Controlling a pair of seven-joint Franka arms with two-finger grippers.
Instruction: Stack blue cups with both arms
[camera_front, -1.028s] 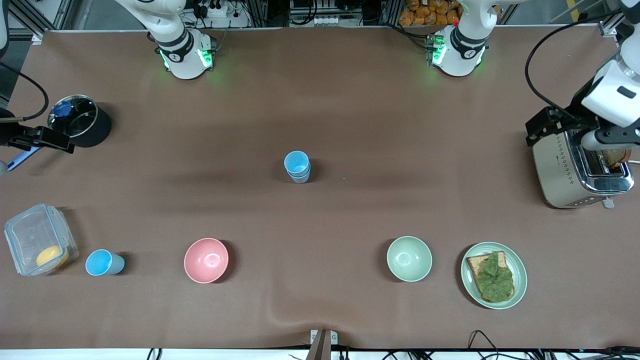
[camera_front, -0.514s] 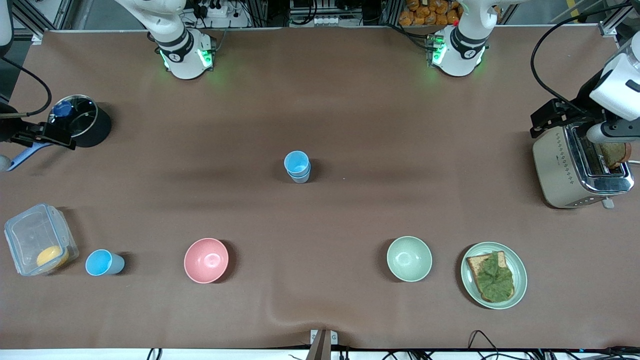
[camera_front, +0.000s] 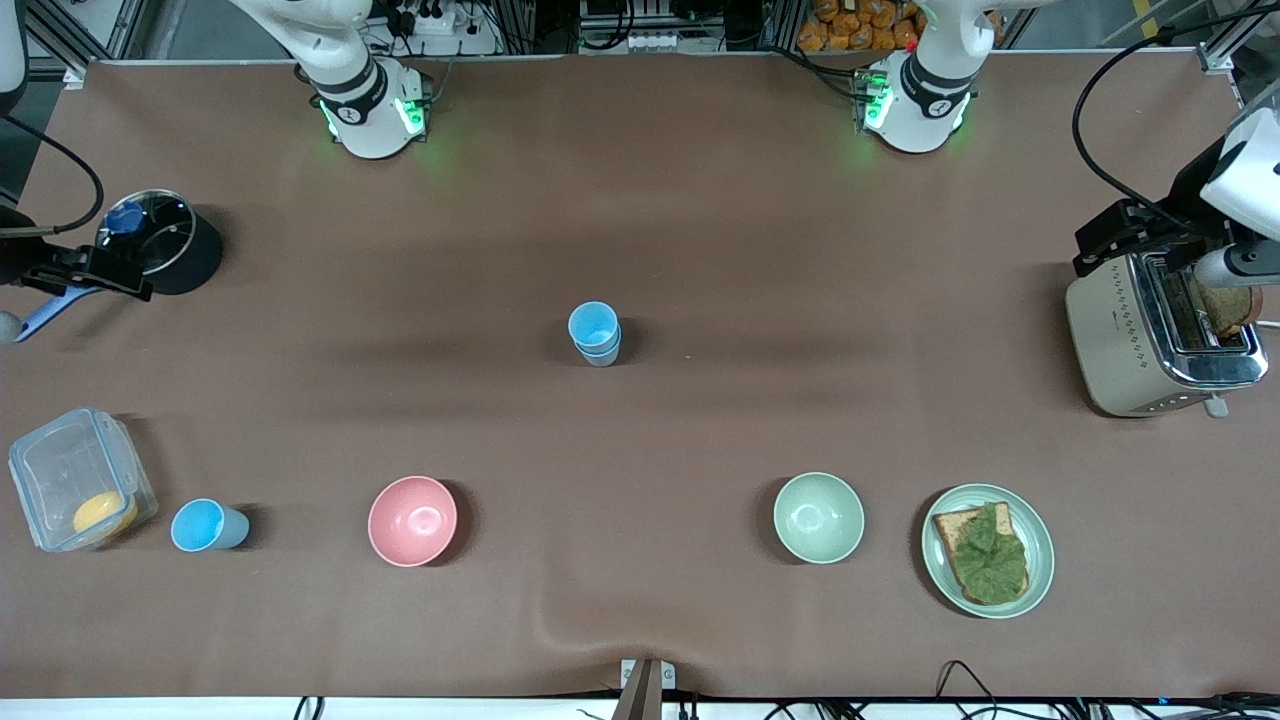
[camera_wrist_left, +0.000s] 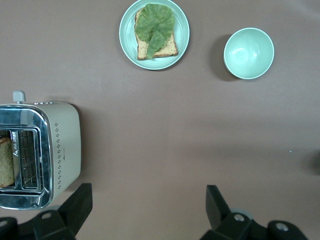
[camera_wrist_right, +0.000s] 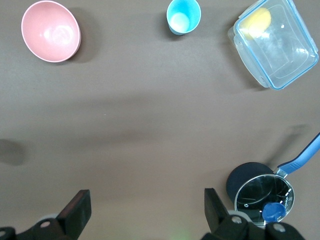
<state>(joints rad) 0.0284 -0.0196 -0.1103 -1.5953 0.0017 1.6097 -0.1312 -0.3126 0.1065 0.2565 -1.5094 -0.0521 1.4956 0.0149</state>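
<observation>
Brown surface (camera_front: 700, 230) carries: stacked blue cups (camera_front: 595, 333), single blue cup (camera_front: 207, 525), pink bowl (camera_front: 412, 520), green bowl (camera_front: 818, 517), sandwich plate (camera_front: 988, 550), toaster (camera_front: 1150, 340), pot (camera_front: 160, 242), lidded container (camera_front: 78, 478).

This is a robotics lab staged as a kitchen: two white arm bases (camera_front: 365, 105) bolted at the edge of a brown-covered table (camera_front: 700, 230), aluminium framing and cables along it, with a toaster (camera_front: 1150, 335), saucepan (camera_front: 165, 245), bowls and a plate of toast (camera_front: 988, 550) laid out.
</observation>
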